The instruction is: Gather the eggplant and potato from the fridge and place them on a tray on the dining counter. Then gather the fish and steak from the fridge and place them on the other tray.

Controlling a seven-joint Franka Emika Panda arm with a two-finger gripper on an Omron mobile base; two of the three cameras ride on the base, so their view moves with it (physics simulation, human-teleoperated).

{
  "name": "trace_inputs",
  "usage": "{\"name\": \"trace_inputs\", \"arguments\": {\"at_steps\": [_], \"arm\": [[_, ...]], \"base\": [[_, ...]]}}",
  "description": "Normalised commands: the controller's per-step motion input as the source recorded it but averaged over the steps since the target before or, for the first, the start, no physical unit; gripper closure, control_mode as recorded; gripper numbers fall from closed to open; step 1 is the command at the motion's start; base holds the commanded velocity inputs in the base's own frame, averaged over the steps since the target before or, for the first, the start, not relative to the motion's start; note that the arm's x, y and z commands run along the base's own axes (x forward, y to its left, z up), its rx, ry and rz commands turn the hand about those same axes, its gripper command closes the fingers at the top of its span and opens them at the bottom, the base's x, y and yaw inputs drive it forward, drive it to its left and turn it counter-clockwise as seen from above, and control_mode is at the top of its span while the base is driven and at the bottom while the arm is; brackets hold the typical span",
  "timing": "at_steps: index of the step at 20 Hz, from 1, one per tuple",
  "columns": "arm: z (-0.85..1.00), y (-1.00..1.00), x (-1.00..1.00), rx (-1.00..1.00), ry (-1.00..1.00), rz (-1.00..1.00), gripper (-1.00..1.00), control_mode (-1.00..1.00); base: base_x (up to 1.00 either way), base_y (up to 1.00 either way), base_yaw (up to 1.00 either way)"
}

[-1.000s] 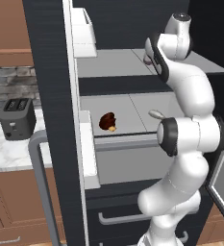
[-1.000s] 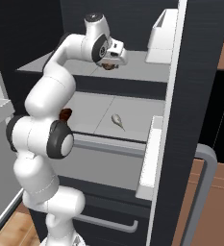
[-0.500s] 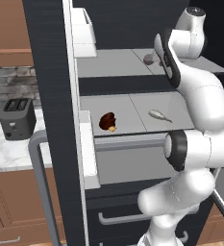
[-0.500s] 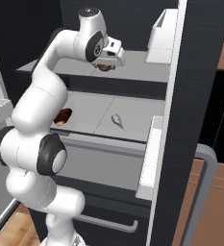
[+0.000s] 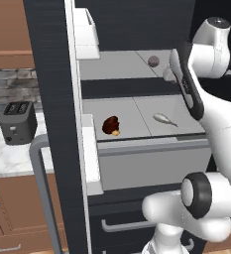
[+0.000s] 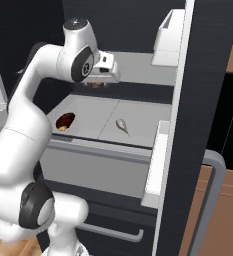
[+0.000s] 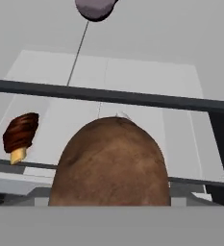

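The end effector (image 6: 96, 82) hung just in front of the upper shelf (image 5: 116, 65) of the open fridge (image 5: 51, 89), its jaws clamped round the potato (image 7: 112, 163). In the hand view the potato sat so close that it covered the fingertips. In the right base view it showed as a brown lump tucked just under the hand, apart from the shelf. The eggplant (image 5: 153, 61) lay farther back on the same shelf, beyond the potato. On the lower shelf (image 5: 137, 105) the steak (image 5: 111, 125) lay to the left and the fish (image 5: 164, 119) to the right, well apart from each other.

The step in hand looked like carrying the potato out of the fridge. To do it well:

- The grip should hold as it is. The potato is round and smooth and could roll out of a loosened pinch.
- The hand should come straight back toward the near side, level, and clear of the front edge of the shelf.
- The door (image 6: 185, 100) stood close on the right with its bins (image 6: 169, 37) jutting inward, so the wrist should not swing that way until it is out.
- The elbow sat low beside the opening. The base should back off only once the hand is past the fridge front.
- The eggplant was just behind, so any forward nudge might knock it deeper.
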Motion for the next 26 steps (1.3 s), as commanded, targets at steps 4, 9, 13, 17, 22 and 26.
{"name": "trace_inputs", "arguments": {"at_steps": [4, 9, 13, 17, 22, 26], "arm": [[-0.29, 0.02, -1.00, -0.04, -0.02, 0.05, 1.00, -1.00], [-0.31, 0.01, -1.00, -0.05, -0.04, 0.03, 1.00, -1.00], [0.00, 0.00, 0.00, 0.00, 0.00, 0.00, 1.00, 1.00], [0.00, 0.00, 0.00, 0.00, 0.00, 0.00, 1.00, 1.00], [0.00, 0.00, 0.00, 0.00, 0.00, 0.00, 1.00, 1.00], [0.00, 0.00, 0.00, 0.00, 0.00, 0.00, 1.00, 1.00]], "base": [[0.00, 0.00, 0.00], [0.00, 0.00, 0.00], [-1.00, 0.09, 0.00], [-1.00, 0.09, 0.00], [-1.00, 0.13, 0.00], [-1.00, 0.06, 0.00]]}}
